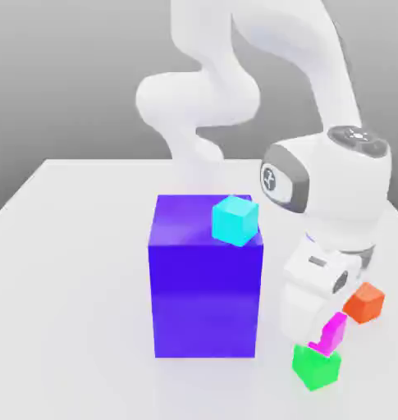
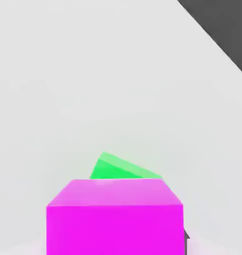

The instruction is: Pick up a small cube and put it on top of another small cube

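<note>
- Hanging low at the front of the table [image 1: 70,246], toward the exterior view's right: gripper [image 1: 325,335] at the end of the white arm [image 1: 210,90], hand tilted.
- Clamped between the fingers: a magenta cube [image 1: 334,329], tilted the same way as the hand and partly hidden behind the white hand body.
- Directly under that: small green cube [image 1: 317,369], resting on the table, close to the front edge of the exterior view.
- Lower corner of the magenta cube right at the green cube's top face; cannot tell whether touching or just clear of it.
- From the hand view: magenta cube [image 2: 115,216] large and close, small green cube [image 2: 115,168] peeking out from behind it, one green corner and top face showing, pale table all round.
- Standing mid-table, to the exterior view's left of the gripper: big blue-violet block [image 1: 206,279], upright, far larger than any cube.
- Perched on the block's top, at its front corner on the exterior view's right: cyan cube [image 1: 235,220], slightly overhanging the edge.
- Lying on the table near the gripper, on the exterior view's right: orange-red cube [image 1: 367,303], apart from the green cube.
</note>
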Robot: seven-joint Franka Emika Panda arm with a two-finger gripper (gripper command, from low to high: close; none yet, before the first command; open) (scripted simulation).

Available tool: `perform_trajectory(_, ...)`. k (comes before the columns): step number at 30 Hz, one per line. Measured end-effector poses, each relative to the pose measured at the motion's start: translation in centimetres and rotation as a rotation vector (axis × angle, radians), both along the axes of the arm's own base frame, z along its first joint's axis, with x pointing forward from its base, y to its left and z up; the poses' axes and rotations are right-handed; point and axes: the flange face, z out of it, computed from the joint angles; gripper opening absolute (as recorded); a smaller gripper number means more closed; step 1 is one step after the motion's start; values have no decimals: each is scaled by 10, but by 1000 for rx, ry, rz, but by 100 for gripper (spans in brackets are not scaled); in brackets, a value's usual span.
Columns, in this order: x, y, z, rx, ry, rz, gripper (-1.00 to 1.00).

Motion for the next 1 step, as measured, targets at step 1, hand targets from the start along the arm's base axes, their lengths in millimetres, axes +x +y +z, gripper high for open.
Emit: perform_trajectory(1, 0, 0, 0, 0, 0, 0, 100)
